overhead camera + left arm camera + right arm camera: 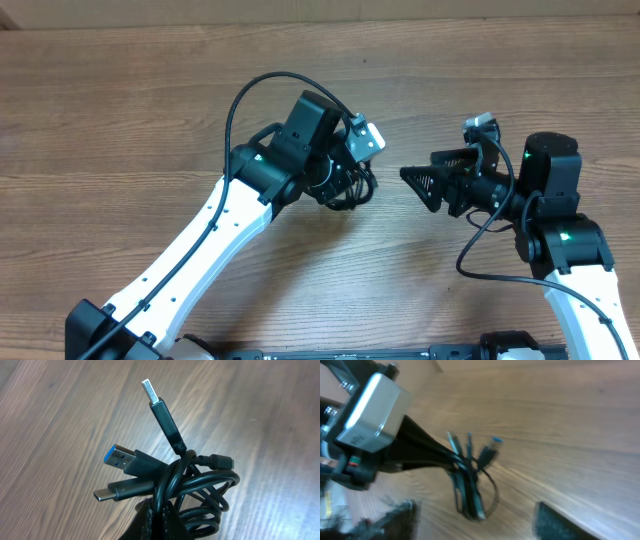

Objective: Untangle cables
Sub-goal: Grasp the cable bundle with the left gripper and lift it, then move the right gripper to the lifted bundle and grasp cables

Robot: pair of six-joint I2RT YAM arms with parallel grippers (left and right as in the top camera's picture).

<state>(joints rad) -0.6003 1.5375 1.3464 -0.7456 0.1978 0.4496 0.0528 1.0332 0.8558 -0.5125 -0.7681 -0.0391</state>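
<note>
Near the centre in the overhead frame, the left fingers [422, 442] are pressed together on the bunched cables [200, 485], holding them over the desk [120, 90]. The plugs [122, 460] stick out beyond the grip. Just right of the bundle, the right fingers [425, 187] face it, spread and empty, near but apart. No writing is legible.

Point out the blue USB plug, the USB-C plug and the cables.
blue USB plug [120, 458]: left wrist view, on its metal shell.
USB-C plug [105, 495]: left wrist view, on its metal tip.
cables [172, 482]: left wrist view, where the strands cross.
</note>
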